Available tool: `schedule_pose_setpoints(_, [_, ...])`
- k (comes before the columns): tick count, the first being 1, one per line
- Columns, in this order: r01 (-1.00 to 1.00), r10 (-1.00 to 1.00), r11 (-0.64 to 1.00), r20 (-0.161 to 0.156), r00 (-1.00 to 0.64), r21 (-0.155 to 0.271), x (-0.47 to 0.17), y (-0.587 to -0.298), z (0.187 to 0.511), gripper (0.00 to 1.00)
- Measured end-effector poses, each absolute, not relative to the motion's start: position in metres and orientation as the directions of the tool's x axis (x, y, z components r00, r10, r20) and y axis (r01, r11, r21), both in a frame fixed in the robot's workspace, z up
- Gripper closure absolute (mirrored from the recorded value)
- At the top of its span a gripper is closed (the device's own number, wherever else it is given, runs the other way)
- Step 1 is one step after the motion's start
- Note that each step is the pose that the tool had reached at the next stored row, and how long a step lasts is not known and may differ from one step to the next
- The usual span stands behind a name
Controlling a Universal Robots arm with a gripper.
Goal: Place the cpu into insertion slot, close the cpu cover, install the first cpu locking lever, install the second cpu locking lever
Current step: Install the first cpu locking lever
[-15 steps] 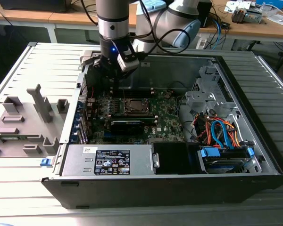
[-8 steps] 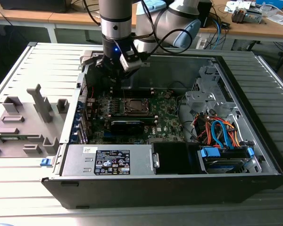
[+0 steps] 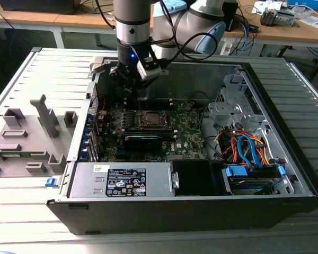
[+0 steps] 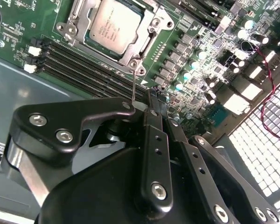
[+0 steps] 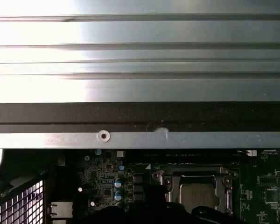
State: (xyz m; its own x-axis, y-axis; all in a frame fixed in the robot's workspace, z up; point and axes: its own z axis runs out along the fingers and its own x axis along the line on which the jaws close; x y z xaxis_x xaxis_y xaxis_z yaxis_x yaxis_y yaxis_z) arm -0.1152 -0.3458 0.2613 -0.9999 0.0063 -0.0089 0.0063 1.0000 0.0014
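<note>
The cpu (image 4: 115,25) has a silver-grey top and lies flat in the insertion slot (image 3: 151,119) on the green board. The cpu cover (image 4: 148,35) is down around it as a silver frame. In the first wrist view the cpu (image 5: 199,193) and cpu cover (image 5: 196,175) sit just inside the case wall. A thin wire locking lever (image 4: 136,81) sticks out from the socket corner toward my gripper (image 4: 155,95). Its fingers look shut together beside the lever's end. I cannot tell if they touch it. In the exterior view the gripper (image 3: 135,91) hangs just behind the socket.
The open computer case (image 3: 286,196) lies on a ribbed grey table. Long black memory slots (image 4: 84,60) run beside the socket. A metal drive cage with orange and blue cables (image 3: 249,148) fills the exterior view's right. Grey fixtures (image 3: 37,127) stand at the exterior view's left.
</note>
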Motion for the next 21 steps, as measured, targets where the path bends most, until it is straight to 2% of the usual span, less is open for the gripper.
schedule_pose_setpoints(21, [0.006,0.006,1.000,-0.008,-1.000,0.001,-0.098,-0.346,0.261,0.89])
